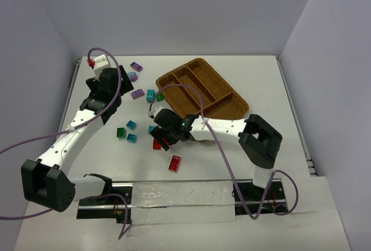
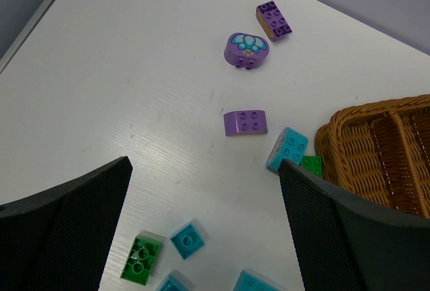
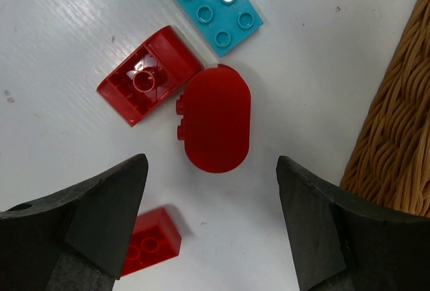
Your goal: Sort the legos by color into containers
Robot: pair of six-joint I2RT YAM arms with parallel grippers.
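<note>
Sorting looks barely begun. No brick shows in any compartment of the wicker tray (image 1: 203,61), and the legos (image 1: 174,163) lie loose on the worktop (image 1: 261,71). The right jaws stand spread and empty, low over a rounded red brick (image 3: 216,117) just ahead of their gap, with an overturned red brick (image 3: 148,76) touching it. The left jaws are also spread and hold nothing. A purple brick (image 2: 246,122) and a teal brick (image 2: 289,148) lie ahead of them. Every brick probably remains to be placed.
</note>
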